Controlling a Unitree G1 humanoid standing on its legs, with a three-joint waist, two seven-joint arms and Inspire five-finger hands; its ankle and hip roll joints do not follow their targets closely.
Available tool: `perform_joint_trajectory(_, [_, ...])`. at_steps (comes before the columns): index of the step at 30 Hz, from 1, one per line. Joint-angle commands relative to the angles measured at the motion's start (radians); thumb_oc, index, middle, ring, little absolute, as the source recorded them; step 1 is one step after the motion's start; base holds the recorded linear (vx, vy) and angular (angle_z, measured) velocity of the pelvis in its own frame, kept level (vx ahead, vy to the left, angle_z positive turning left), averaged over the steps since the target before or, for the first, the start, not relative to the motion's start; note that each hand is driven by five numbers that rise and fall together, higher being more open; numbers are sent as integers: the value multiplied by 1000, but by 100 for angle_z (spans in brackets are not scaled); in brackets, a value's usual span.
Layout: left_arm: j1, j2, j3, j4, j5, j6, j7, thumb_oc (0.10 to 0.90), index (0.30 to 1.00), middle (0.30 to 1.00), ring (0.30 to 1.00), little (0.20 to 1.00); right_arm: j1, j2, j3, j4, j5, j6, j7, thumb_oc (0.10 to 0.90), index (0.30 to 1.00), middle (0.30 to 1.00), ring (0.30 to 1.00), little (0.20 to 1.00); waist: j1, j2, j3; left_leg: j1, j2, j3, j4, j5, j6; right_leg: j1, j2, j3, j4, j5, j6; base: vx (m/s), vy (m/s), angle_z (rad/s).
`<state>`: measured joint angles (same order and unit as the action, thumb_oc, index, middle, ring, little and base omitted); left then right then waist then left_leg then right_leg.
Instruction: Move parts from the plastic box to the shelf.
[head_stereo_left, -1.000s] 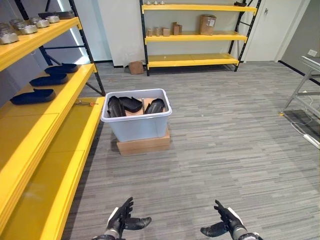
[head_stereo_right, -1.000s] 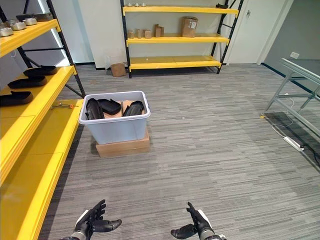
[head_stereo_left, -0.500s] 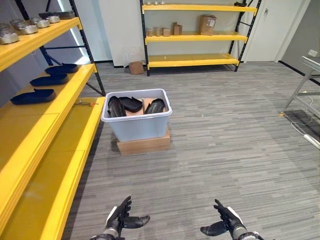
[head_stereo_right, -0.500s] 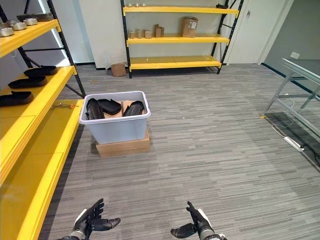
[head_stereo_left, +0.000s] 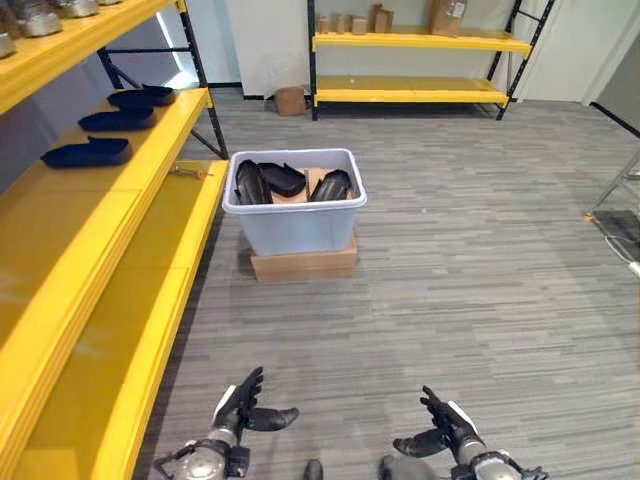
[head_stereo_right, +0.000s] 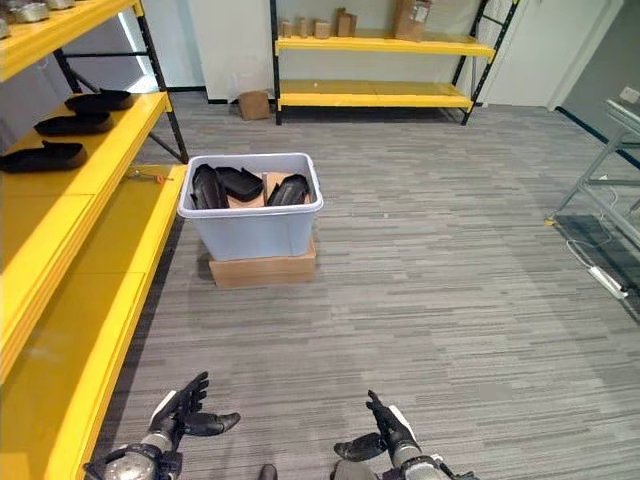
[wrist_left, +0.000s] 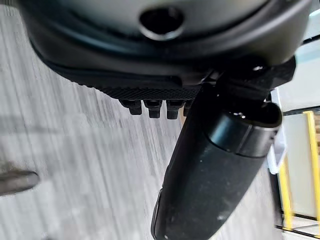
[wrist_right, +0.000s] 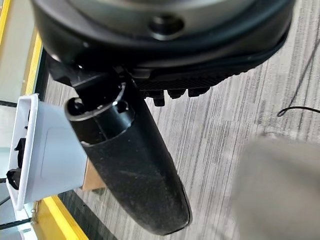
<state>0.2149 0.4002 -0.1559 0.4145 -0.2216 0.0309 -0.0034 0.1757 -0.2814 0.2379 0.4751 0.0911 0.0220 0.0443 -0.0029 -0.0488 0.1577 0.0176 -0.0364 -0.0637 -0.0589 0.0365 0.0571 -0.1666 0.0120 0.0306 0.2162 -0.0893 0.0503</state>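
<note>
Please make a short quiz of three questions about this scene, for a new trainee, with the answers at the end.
1. True or false: the plastic box stands directly on the floor.
2. Where do dark parts already lie? A) on the yellow shelf to the robot's left B) on the floor C) in the left hand
3. Fill in: the right hand is ____ and holds nothing.

Key: 1 false, it stands on a flat cardboard box. 2 A. 3 open.

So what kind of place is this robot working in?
Probably a storeroom or small warehouse: yellow shelf racks along the wall, dark moulded parts laid out on them, and a plastic box of more parts on grey carpet.
</note>
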Motion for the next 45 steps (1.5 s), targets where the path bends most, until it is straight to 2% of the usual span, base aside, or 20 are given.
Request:
perform_joint_trajectory(1, [-57,-29,32,-75,12,-81,17,900,1000,1000,1000,1000,-60,-59,20,-91,24,-64,-17,900,1000,1000,1000,1000,-39,12,-15,120,-72,-24,-28,-56,14,-82,-42,-53,-240,319,31,300,-36,29])
perform_joint_trajectory(4, [-66,-46,17,-59,24,-81,10,900,1000,1000,1000,1000,-50,-59,12,-101,21,-61,-15,900,1000,1000,1000,1000,-45,2,-27,156,-77,-30,-28,-92,8,-45,-45,-44,-267,332,33,336,-66,1])
perform_joint_trajectory(8, [-95,-59,-11,-45,2,-76,8,900,1000,1000,1000,1000,-35,-69,-19,-105,44,-63,-21,900,1000,1000,1000,1000,-71,14,-67,197,-20,-47,3,-131,-18,-22,-26,-70,-208,288,-3,347,-117,21])
perform_joint_trajectory(11, [-101,-63,-18,-40,-3,-73,10,900,1000,1000,1000,1000,-25,-80,-26,-100,52,-65,-18,900,1000,1000,1000,1000,-80,17,-76,171,-2,-34,155,-114,-48,24,-3,-72,-196,248,-29,270,-104,28])
perform_joint_trajectory(15, [-101,-64,-18,-40,-3,-73,10,900,1000,1000,1000,1000,-25,-80,-26,-100,52,-65,-18,900,1000,1000,1000,1000,-80,18,-76,169,-2,-34,161,-117,-48,24,-3,-73,-197,248,-29,95,-43,21])
perform_joint_trajectory(16, [-78,-52,-21,-63,-22,-71,4,900,1000,1000,1000,1000,-8,-114,-50,-123,55,-63,-13,900,1000,1000,1000,1000,-30,-19,-19,-59,-58,-24,628,35,-86,133,-10,-50,-218,211,-77,344,-166,2])
perform_joint_trajectory(19, [-61,-47,-12,-65,-25,-64,1,900,1000,1000,1000,1000,-10,-113,-55,-120,53,-60,-23,900,1000,1000,1000,1000,-12,-53,-19,-198,-18,32,540,7,-47,172,-45,-47,-242,197,-69,276,-51,26])
perform_joint_trajectory(21, [-45,-45,-9,-58,-24,-63,4,900,1000,1000,1000,1000,-9,-107,-52,-125,52,-65,-30,900,1000,1000,1000,1000,8,-64,-20,-204,22,63,336,-8,-35,197,-50,-33,-257,185,-56,224,64,-18])
perform_joint_trajectory(22, [-45,-45,-9,-58,-24,-63,4,900,1000,1000,1000,1000,-9,-106,-52,-125,52,-65,-30,900,1000,1000,1000,1000,10,-65,-18,-200,22,64,334,-7,-35,199,-50,-32,-257,185,-56,377,183,-26])
perform_joint_trajectory(23, [-35,-48,3,-52,-14,-62,18,900,1000,1000,1000,1000,-16,-100,-42,-112,39,-70,-35,900,1000,1000,1000,1000,38,-40,-31,-237,68,30,87,96,-65,238,-31,-12,-287,162,-46,301,152,-22])
perform_joint_trajectory(24, [-34,-49,3,-52,-14,-62,18,900,1000,1000,1000,1000,-16,-100,-41,-111,38,-71,-35,900,1000,1000,1000,1000,39,-42,-29,-221,67,32,64,106,-66,245,-33,-11,-290,161,-46,512,291,-23])
perform_joint_trajectory(25, [-29,-49,7,-46,-17,-62,11,900,1000,1000,1000,1000,-12,-95,-37,-109,27,-63,-21,900,1000,1000,1000,1000,37,-24,-40,-153,63,20,36,119,-80,275,-41,-10,-286,142,-40,226,135,-18])
perform_joint_trajectory(33, [-55,-46,6,-54,-27,-60,23,900,1000,1000,1000,1000,-45,-60,-19,-99,19,-59,-16,900,1000,1000,1000,1000,44,-11,-80,-85,10,62,51,46,-29,262,-106,0,-150,112,3,293,211,-31])
perform_joint_trajectory(35, [-66,-43,9,-42,-25,-54,29,900,1000,1000,1000,1000,-56,-50,0,-101,17,-57,-7,900,1000,1000,1000,1000,42,0,-65,-56,-12,63,51,23,2,163,-110,5,71,200,17,164,161,-8])
perform_joint_trajectory(37, [-70,-40,8,-44,-26,-50,28,900,1000,1000,1000,1000,-52,-48,6,-108,13,-54,-4,900,1000,1000,1000,1000,36,7,-53,-40,-15,60,47,19,12,125,-110,0,156,237,17,68,94,-14])
perform_joint_trajectory(39, [-63,-30,8,-51,-20,-50,23,900,1000,1000,1000,1000,-39,-51,8,-130,15,-54,3,900,1000,1000,1000,1000,21,22,-38,-7,-10,48,27,18,25,70,-96,-19,261,252,11,166,140,5])
perform_joint_trajectory(40, [-59,-31,7,-52,-16,-46,18,900,1000,1000,1000,1000,-25,-47,6,-137,10,-50,5,900,1000,1000,1000,1000,14,38,-34,28,-9,52,6,6,31,20,-112,-76,293,241,6,186,112,6])
perform_joint_trajectory(41, [-59,-31,7,-52,-16,-46,18,900,1000,1000,1000,1000,-25,-47,6,-137,10,-50,5,900,1000,1000,1000,1000,13,38,-33,30,-10,50,5,6,31,21,-113,-77,296,238,5,308,77,2])
perform_joint_trajectory(43, [-56,-34,4,-47,-24,-50,12,900,1000,1000,1000,1000,-14,-52,4,-156,19,-48,10,900,1000,1000,1000,1000,-15,43,-25,80,-16,35,-13,-12,20,-23,-91,-112,140,207,1,304,-34,3])
perform_joint_trajectory(45, [-53,-37,4,-41,-24,-55,9,900,1000,1000,1000,1000,-12,-58,1,-157,22,-51,6,900,1000,1000,1000,1000,-24,37,-21,119,-18,32,-25,-39,5,-14,-108,-150,-70,226,13,359,-126,15])
